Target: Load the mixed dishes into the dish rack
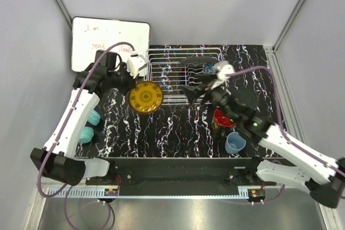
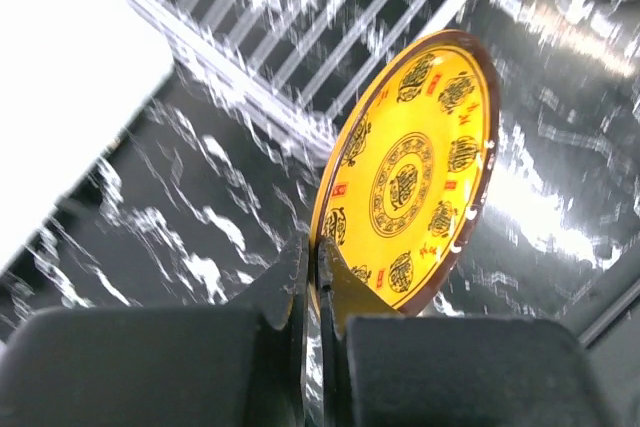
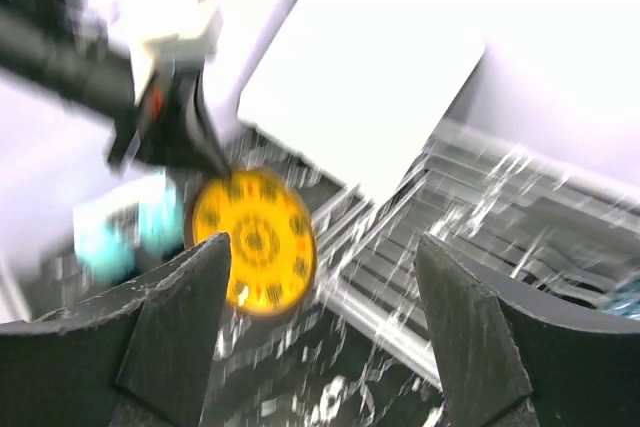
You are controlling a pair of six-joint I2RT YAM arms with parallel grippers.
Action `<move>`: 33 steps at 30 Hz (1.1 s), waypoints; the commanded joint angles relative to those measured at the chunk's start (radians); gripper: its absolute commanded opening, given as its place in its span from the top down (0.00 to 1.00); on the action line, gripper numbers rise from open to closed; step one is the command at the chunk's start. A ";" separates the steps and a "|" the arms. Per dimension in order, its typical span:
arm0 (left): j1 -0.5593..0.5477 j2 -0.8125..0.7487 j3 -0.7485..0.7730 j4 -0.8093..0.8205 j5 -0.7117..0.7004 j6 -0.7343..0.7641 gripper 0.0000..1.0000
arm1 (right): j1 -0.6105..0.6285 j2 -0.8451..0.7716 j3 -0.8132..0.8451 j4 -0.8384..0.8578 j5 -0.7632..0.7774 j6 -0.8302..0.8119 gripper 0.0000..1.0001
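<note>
My left gripper (image 1: 135, 83) (image 2: 313, 252) is shut on the rim of the yellow round plate (image 1: 145, 97) (image 2: 415, 172), holding it on edge above the table just left of the dish rack (image 1: 180, 74) (image 2: 330, 37). The plate (image 3: 255, 242) also shows in the right wrist view. A dark rectangular plate (image 1: 197, 60) stands in the rack, with a blue patterned bowl (image 1: 209, 67) beside it. My right gripper (image 1: 193, 94) (image 3: 323, 241) hangs open over the rack's front edge with nothing between its fingers. A black mug with a red inside (image 1: 221, 118) and a light-blue cup (image 1: 235, 142) stand at the right front.
A white whiteboard (image 1: 110, 39) with writing lies at the back left, next to the rack. Teal headphones (image 1: 89, 127) lie by the left arm. The black marbled table (image 1: 172, 133) is walled by grey panels on three sides.
</note>
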 commanded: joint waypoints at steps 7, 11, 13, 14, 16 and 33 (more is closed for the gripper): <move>-0.184 0.182 0.253 0.180 -0.183 -0.099 1.00 | 0.005 -0.224 -0.068 -0.113 0.278 0.016 0.19; -0.246 0.296 0.343 0.264 -0.266 -0.084 1.00 | 0.005 -0.287 -0.086 -0.159 0.330 0.016 0.19; -0.289 0.343 0.397 0.318 -0.317 -0.065 1.00 | 0.006 -0.319 -0.108 -0.207 0.362 0.022 0.19; -0.302 0.356 0.408 0.339 -0.335 -0.055 1.00 | 0.005 -0.327 -0.114 -0.213 0.372 0.025 0.19; -0.347 0.393 0.440 0.385 -0.389 -0.039 1.00 | 0.005 -0.351 -0.126 -0.234 0.401 0.039 0.19; -0.556 0.330 0.098 0.902 -0.608 0.418 1.00 | 0.005 -0.509 -0.210 -0.323 0.519 0.108 0.18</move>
